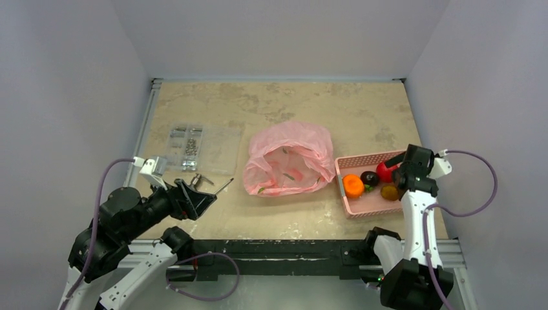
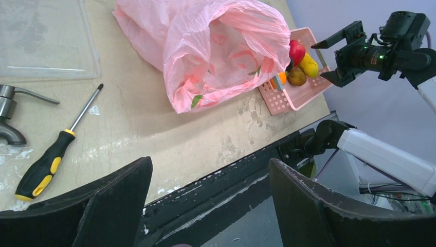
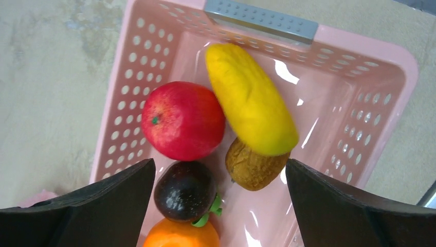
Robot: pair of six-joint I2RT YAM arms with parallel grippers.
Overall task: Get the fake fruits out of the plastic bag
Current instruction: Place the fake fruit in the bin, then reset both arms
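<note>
The pink plastic bag (image 1: 289, 159) lies crumpled mid-table and also shows in the left wrist view (image 2: 216, 46). No fruit shows in it. All the fruits lie in the rigid pink basket (image 3: 380, 62) to its right: red apple (image 3: 182, 121), yellow oblong fruit (image 3: 250, 98), brown kiwi (image 3: 254, 167), dark plum (image 3: 185, 190) and orange (image 3: 180, 237). My right gripper (image 3: 220, 206) hangs open and empty just above them, over the basket (image 1: 368, 205). My left gripper (image 2: 211, 206) is open and empty at the table's near left edge, well away from the bag.
A yellow-and-black screwdriver (image 2: 54, 149) and a metal tap fitting (image 2: 10, 116) lie just ahead of the left gripper. A clear plastic box with screws (image 1: 190, 145) sits at the left behind them. A black rail (image 1: 291, 248) runs along the table's front edge.
</note>
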